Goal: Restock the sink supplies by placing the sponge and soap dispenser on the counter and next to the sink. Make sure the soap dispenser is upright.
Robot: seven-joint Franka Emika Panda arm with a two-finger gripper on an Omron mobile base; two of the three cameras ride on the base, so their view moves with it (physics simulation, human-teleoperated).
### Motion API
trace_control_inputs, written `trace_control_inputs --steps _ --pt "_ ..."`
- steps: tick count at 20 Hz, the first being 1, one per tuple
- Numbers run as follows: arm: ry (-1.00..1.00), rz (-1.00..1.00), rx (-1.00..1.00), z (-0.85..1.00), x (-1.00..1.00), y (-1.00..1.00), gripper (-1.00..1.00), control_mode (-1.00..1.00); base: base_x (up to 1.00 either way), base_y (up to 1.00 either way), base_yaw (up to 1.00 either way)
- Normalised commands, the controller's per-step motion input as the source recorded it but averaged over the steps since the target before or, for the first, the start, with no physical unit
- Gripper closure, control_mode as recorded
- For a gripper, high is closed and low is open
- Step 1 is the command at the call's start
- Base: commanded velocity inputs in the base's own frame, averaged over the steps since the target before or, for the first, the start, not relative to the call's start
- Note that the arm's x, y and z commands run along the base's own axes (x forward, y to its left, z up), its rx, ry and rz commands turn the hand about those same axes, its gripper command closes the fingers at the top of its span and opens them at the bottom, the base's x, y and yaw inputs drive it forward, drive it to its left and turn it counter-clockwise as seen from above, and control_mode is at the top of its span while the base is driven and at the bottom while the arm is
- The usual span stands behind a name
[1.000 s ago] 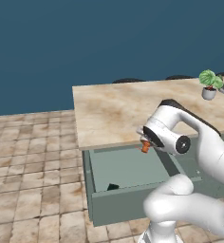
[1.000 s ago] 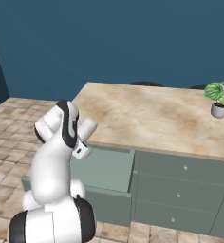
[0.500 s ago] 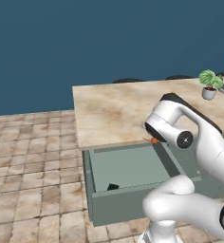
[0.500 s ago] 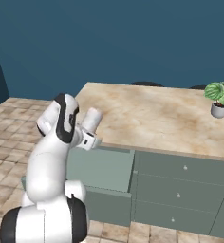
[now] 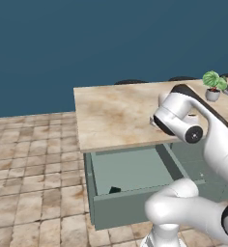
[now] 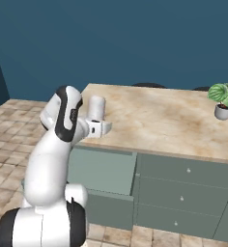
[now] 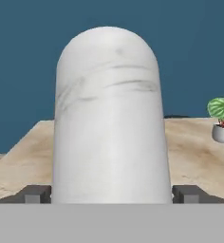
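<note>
Soap dispenser (image 7: 107,118) pump top unseen; base cut off.

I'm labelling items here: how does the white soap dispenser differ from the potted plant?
The soap dispenser sits between the fingers of the gripper; the potted plant stands on the island top. The dispenser is a plain white, faintly veined cylinder with a rounded end; the plant has green leaves in a small pale pot. In the right base view the dispenser is by the top's left end, the plant at its right. Both are small.

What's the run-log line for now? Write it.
gripper: holding soap dispenser | place: by island top edge | drawer: open
</note>
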Motion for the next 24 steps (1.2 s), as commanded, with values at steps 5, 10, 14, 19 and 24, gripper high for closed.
trace_control_inputs --steps 5,10,14,19,24 --pt "0.01 0.00 -0.49 0.91 -0.31 -0.19 1.00 -1.00 0.00 0.00 0.00" --pt "-0.01 0.00 -0.59 0.68 -0.44 -0.29 1.00 -1.00 0.00 0.00 0.00" --pt "-0.10 0.00 -0.67 0.51 -0.57 -0.18 1.00 -1.00 0.00 0.00 0.00" --pt "-0.03 0.05 -0.84 0.57 -0.19 -0.01 1.00 -1.00 0.00 0.00 0.00" --pt "0.00 0.06 -0.86 0.56 -0.01 -0.08 1.00 -1.00 0.00 0.00 0.00"
